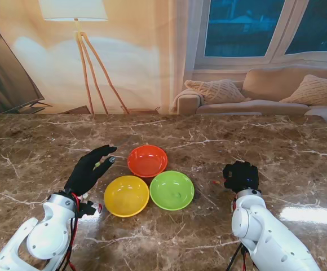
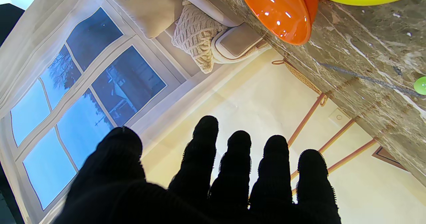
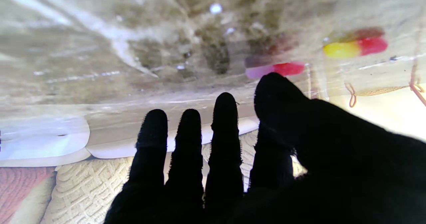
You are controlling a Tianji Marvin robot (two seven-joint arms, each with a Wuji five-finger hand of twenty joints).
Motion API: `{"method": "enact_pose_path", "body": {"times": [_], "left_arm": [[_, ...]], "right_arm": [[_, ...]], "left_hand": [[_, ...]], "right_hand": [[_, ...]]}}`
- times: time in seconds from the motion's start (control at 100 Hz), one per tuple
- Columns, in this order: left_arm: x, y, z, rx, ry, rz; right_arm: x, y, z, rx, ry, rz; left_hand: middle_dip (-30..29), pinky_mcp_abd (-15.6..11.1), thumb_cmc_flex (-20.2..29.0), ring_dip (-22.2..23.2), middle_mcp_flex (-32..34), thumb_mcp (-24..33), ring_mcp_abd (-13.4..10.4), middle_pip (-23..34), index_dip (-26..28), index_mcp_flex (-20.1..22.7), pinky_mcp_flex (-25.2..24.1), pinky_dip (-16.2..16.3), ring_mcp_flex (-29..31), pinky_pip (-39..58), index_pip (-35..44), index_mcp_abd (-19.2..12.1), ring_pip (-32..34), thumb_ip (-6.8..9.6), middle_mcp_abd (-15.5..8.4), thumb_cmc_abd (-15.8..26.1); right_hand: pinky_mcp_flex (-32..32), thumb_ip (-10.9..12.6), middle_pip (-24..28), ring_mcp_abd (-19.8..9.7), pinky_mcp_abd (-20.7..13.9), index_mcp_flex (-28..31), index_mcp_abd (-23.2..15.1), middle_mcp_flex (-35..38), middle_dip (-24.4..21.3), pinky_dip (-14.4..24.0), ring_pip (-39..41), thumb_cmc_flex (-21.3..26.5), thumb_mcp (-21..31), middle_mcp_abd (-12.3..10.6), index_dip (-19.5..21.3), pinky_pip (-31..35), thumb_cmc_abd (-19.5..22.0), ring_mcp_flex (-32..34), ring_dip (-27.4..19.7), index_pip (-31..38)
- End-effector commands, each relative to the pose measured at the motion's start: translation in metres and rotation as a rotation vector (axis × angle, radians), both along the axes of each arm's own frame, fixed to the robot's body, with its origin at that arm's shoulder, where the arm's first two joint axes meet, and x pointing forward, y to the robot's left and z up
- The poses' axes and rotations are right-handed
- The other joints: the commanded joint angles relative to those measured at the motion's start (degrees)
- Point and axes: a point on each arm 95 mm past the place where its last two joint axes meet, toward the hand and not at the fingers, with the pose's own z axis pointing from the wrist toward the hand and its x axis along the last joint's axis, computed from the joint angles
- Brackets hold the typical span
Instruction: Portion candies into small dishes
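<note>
— Looking down from the stand, what sits on the marble table (image 1: pixel 276 141)?

— Three small dishes clustered together and touching: an orange dish (image 1: pixel 147 160) farthest from me, a yellow dish (image 1: pixel 126 195) nearer and to the left, a green dish (image 1: pixel 172 190) nearer and to the right. I can make out no candy inside any of them.

— And the left hand (image 1: pixel 89 170)?

— It hovers just left of the yellow and orange dishes, black-gloved, fingers (image 2: pixel 206 140) stretched out and spread, holding nothing. Its wrist view shows a small green candy (image 2: pixel 421 85) lying on the marble, apart from the dishes.

— The right hand (image 1: pixel 241 175)?

— It is down at the table well to the right of the green dish, palm toward the marble. Its fingers (image 3: pixel 225 117) are extended and parted, nothing between them. Just off the thumb tip lies a pink-and-red candy (image 3: pixel 274 70), blurred, and a yellow-and-red candy (image 3: pixel 354 47) lies a little beyond it. Whether the thumb touches the pink one I cannot tell.
</note>
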Motion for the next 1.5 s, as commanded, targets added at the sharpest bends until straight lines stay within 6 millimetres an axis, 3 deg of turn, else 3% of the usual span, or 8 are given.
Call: {"method": "enact_pose_path", "body": {"times": [0.0,0.36,0.63,1.49], "left_arm": [[-0.001,0.000,-0.002,0.002,0.010,0.000],[-0.002,0.001,-0.003,0.004,0.006,0.004],[-0.002,0.001,-0.004,0.003,0.008,0.004],[0.001,0.002,-0.002,0.002,0.012,0.009]], "right_arm": [[-0.002,0.002,0.002,0.000,0.006,0.007],[0.000,0.010,0.012,0.012,-0.021,0.027],[0.007,0.027,0.035,0.036,-0.074,0.068],[0.051,0.140,0.087,0.199,-0.159,0.230]], "left_hand": [[0.13,0.86,0.23,-0.82,-0.18,-1.21,-0.98,-0.73,1.01,-0.10,-0.91,-0.91,-1.25,-1.50,-0.07,-1.17,-1.15,0.62,0.60,0.25],[0.14,0.90,0.12,-0.83,-0.10,-1.30,-0.94,-0.73,1.02,-0.06,-0.80,-0.91,-1.23,-1.50,-0.06,-1.13,-1.16,0.57,0.60,0.26],[0.14,0.85,0.15,-0.82,-0.13,-1.29,-0.94,-0.76,1.01,-0.07,-0.84,-0.91,-1.23,-1.53,-0.09,-1.05,-1.16,0.56,0.64,0.28],[0.14,0.70,0.09,-0.83,-0.09,-1.36,-1.06,-0.77,1.01,-0.04,-0.82,-0.89,-1.21,-1.49,-0.10,-1.06,-1.16,0.53,0.66,0.31]], "right_hand": [[-0.02,-2.05,-0.39,-4.09,-1.48,3.94,-0.38,0.79,-0.72,1.65,0.63,1.59,-1.39,-0.15,1.74,-0.13,1.84,-1.02,0.81,6.09],[0.41,-2.03,-0.17,-4.09,-1.19,4.03,-0.46,1.85,0.09,1.74,0.48,1.63,-1.19,-0.07,1.48,-0.09,1.64,-0.20,0.75,6.14],[0.42,-1.98,-0.62,-4.01,-1.18,4.33,-0.56,2.03,0.14,1.76,0.40,1.54,-1.16,-0.07,1.27,-0.13,1.44,0.01,0.75,6.02],[0.84,-1.90,-1.44,-3.76,-0.82,4.71,-0.41,2.94,0.27,1.78,0.10,1.34,-0.97,-0.08,0.78,-0.21,0.92,1.09,0.76,5.56]]}}
